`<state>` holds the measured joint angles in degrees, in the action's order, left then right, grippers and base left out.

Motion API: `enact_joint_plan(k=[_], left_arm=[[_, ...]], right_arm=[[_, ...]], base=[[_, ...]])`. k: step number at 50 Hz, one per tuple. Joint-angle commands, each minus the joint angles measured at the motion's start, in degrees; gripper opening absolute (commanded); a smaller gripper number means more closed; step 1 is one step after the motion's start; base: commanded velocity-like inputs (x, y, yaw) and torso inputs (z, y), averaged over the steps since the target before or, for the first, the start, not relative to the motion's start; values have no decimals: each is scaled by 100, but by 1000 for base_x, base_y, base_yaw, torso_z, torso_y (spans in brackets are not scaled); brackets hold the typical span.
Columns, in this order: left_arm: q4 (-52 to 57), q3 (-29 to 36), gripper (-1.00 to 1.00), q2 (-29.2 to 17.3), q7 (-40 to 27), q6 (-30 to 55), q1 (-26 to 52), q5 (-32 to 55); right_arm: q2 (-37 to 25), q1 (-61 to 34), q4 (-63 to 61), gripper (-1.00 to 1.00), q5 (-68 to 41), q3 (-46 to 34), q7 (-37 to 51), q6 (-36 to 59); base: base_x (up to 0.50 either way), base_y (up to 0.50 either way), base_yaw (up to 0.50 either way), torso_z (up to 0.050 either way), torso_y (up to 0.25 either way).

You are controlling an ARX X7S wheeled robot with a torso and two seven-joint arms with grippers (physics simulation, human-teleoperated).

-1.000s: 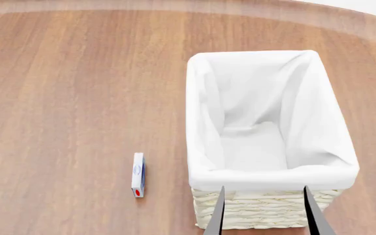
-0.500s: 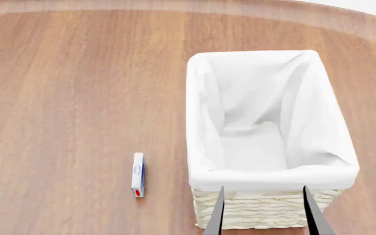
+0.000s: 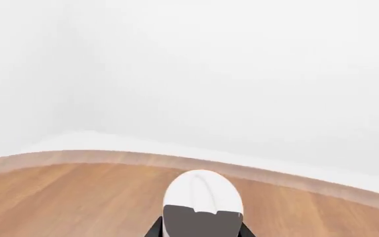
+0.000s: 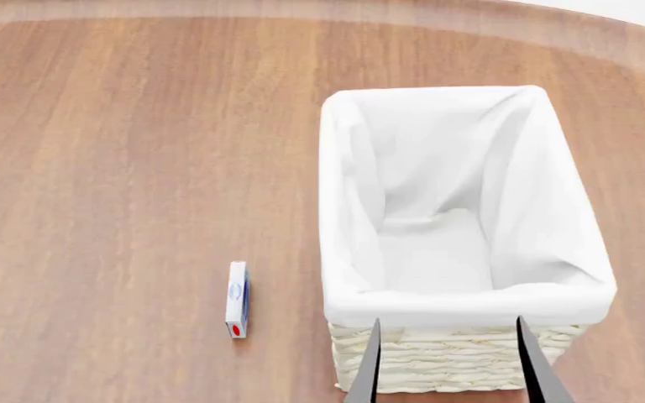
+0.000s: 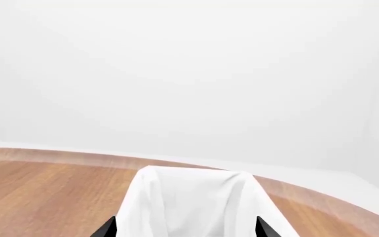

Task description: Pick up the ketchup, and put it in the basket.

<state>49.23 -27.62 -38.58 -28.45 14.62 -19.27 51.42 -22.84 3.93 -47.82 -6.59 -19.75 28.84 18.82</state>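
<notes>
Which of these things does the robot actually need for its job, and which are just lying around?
For the job: basket; right pincer, open at its near side. Ketchup not clearly seen; white rounded thing by left pincer may be its cap.
Lying about: small white-and-blue box, on wooden table.

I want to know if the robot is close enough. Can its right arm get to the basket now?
Probably yes. The right gripper hangs open just at the near end of the basket, and nothing sits between them.
</notes>
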Motion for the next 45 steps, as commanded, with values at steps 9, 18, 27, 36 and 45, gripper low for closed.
enact_joint_plan(k=[9,18,27,36,45], left_arm=[[138,1401,-100,-1596,-413,1031,2388,1621],[-348,2519,-100,-1730,-429,1654,4326,2372],[-757,3619,-100,-1644,-128,2682,6174,2804],[-1467,4516,-100,-1068,549,3505,7436,3142],[-1982,5209,-100,-651,896,4301,8495,3073]], right_arm=[[-34,-15,-40,100,-16,-20,30,24],[-40,-25,-18,100,-35,-32,35,9],[-47,-31,-51,100,-41,-47,58,40],[-57,-44,-37,100,-58,-52,65,26],[-80,-40,-44,100,-93,-20,78,7]], base=[[0,0,0,0,0],[0,0,0,0,0],[0,0,0,0,0],[0,0,0,0,2],[0,0,0,0,0]])
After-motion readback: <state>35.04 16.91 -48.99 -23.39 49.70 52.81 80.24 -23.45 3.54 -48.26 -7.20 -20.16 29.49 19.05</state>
